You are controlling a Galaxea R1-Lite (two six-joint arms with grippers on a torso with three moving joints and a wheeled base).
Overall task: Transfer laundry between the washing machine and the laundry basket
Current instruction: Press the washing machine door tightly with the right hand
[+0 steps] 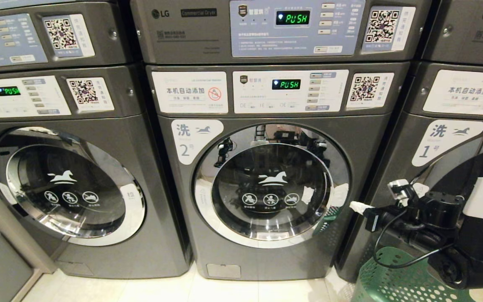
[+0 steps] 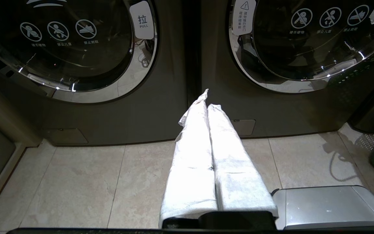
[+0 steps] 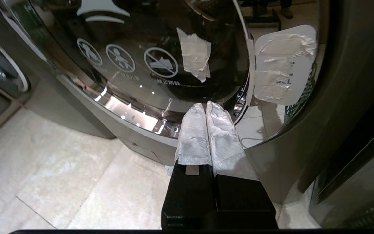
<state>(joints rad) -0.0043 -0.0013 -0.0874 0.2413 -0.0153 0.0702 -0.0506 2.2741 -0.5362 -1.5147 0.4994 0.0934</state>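
Your right gripper (image 3: 206, 107), fingers pressed together and empty, sits just before washing machine (image 1: 266, 260) 2's closed door (image 3: 148, 48); hook its right-hand edge squarely.

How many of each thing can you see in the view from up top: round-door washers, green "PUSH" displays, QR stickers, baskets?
Front-load washers with round doors: 3 (number 2, number 1, one on the left)
Lit green PUSH displays: 4
QR code stickers: 4
Green laundry basket: 1
Total: 12
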